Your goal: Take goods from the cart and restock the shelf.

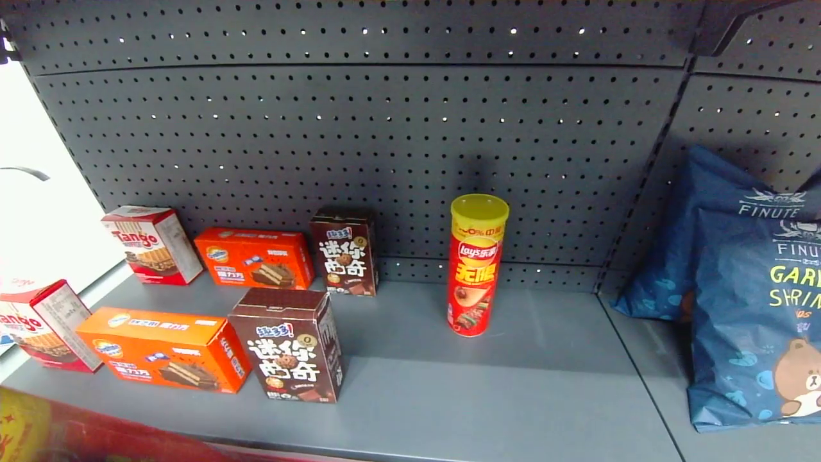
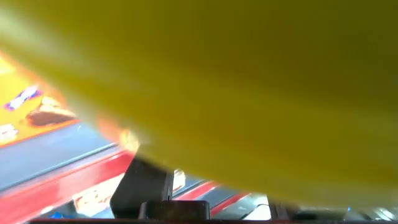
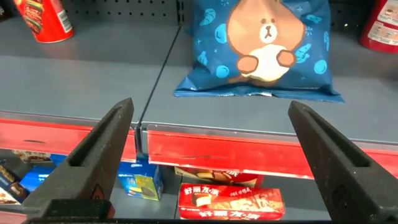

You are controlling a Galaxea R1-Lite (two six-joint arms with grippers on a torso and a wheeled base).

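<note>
Sees right gripper (image 3: 211, 168) open wide, empty; blue bear-printed snack bag (image 3: 264, 46) straight beyond the jaws on grey metal shelf (image 3: 93, 81), red yellow-lidded crisp tube (image 3: 43, 18) upright farther off to one side. Cannot tell left gripper's state behind close yellow surface (image 2: 236, 81).

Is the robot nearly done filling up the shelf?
Partly. One chips can and six snack boxes already stand on the shelf. The right pincer is open and empty; a yellow thing, too blurred to name, is close to the left wrist camera. Lots of bare shelf beside the can looks left to fill.
</note>
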